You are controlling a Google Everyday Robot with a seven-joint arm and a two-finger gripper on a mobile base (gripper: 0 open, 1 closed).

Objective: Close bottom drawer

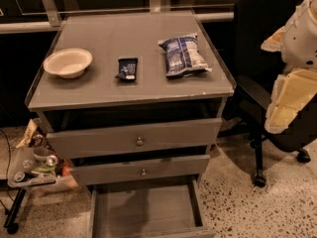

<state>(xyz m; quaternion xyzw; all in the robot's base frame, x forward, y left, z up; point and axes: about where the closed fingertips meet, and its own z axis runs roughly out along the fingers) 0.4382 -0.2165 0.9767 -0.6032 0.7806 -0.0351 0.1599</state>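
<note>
- The bottom drawer (143,209) stood pulled far out at the foot of the table (124,92). Its tray was bare, and its front lay at the lower edge of the view, so the knob was out of sight.
- The gripper (290,100) hung at the right edge, well above the table top and in front of the chair (255,43), well apart from the drawer. It was fully open.
- It had a long way down to travel, so the arm might have clipped the table corner or the chair.
- The middle drawer (109,171) and top drawer (99,140) also stood slightly open. A push aimed too high would likely have shut one of those instead.
- A push off to one side of the front could have skewed the tray and jammed it.
- A hard shove might have shaken the table and shifted the bowl (68,62) or the chip bag (183,54).
</note>
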